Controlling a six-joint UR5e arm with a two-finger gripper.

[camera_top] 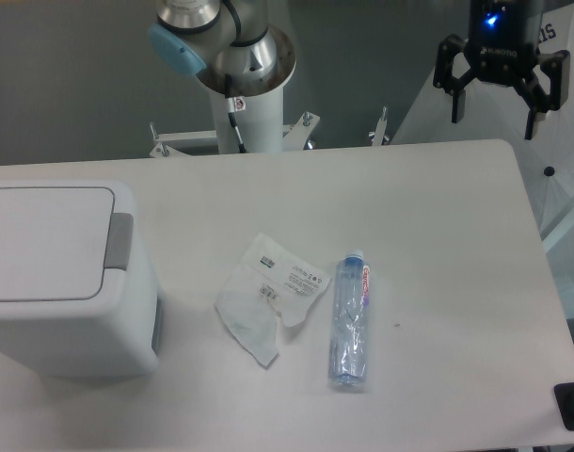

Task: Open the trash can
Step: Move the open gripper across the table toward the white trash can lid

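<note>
My pincer [495, 105] hangs at the far right of the scene, above the far right corner of the table [438, 235], its two black fingers [456, 89] spread wide with nothing between them, and a blue light glowing on the body above. It is well apart from the bin [66, 282], which sits at the left edge of the table, nearer the front; its flat white lid [42, 240] lies down and shut, and the grey tab [119, 240] is on the lid's right side, facing the middle of the table. Right of the bin, near the centre, lies a crumpled clear wrapper [268, 297] with a printed label. Just beside the wrapper, on its right, a clear bottle [350, 320] lies on its side, cap pointing far. My white base post [249, 113] stands behind the far edge, left of centre.
</note>
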